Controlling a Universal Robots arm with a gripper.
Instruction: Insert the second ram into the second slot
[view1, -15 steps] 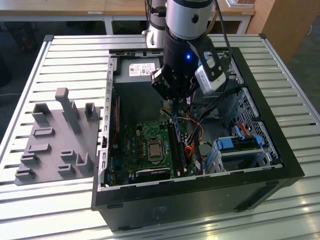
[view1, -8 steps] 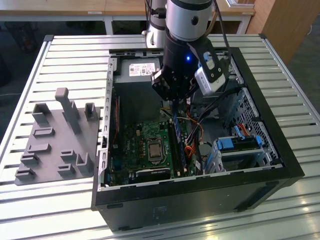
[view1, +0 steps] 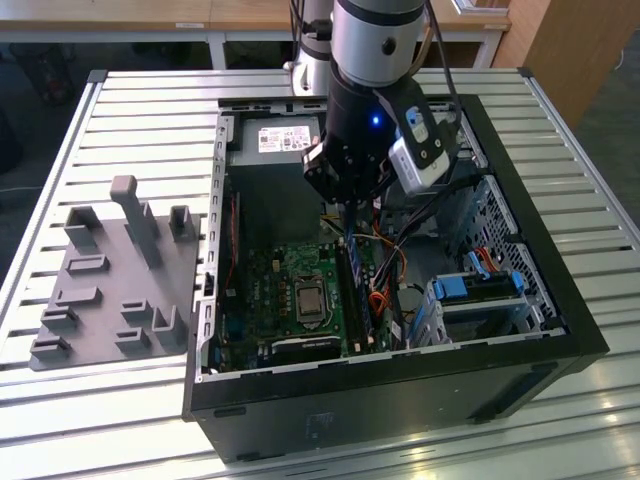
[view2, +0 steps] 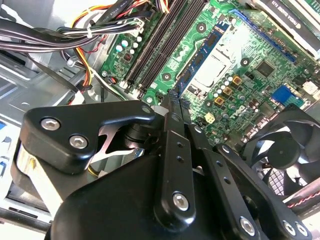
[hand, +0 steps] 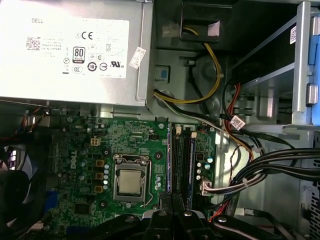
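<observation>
The second ram (view2: 201, 57), a thin blue stick with dark chips, lies along the motherboard's memory slots (hand: 183, 160) on the side nearest the CPU socket (hand: 131, 181). My gripper (view2: 173, 100) is shut on one end of it, and the black fingers (hand: 165, 200) meet over the row of slots in the first wrist view. In the exterior view the gripper (view1: 345, 215) hangs inside the open PC case (view1: 560, 330), with the ram (view1: 352, 265) straight below it. I cannot tell whether the stick is seated in a slot. Another blue strip (hand: 191, 165) runs along a slot farther from the socket.
The power supply (hand: 75, 50) fills the case's far end. Bundled cables (hand: 270, 170) and blue drive-bay brackets (view1: 475, 285) crowd the side beyond the slots. A black fan (view2: 285, 150) sits past the CPU socket. A grey fixture plate (view1: 110, 280) lies on the slatted table at the exterior view's left.
</observation>
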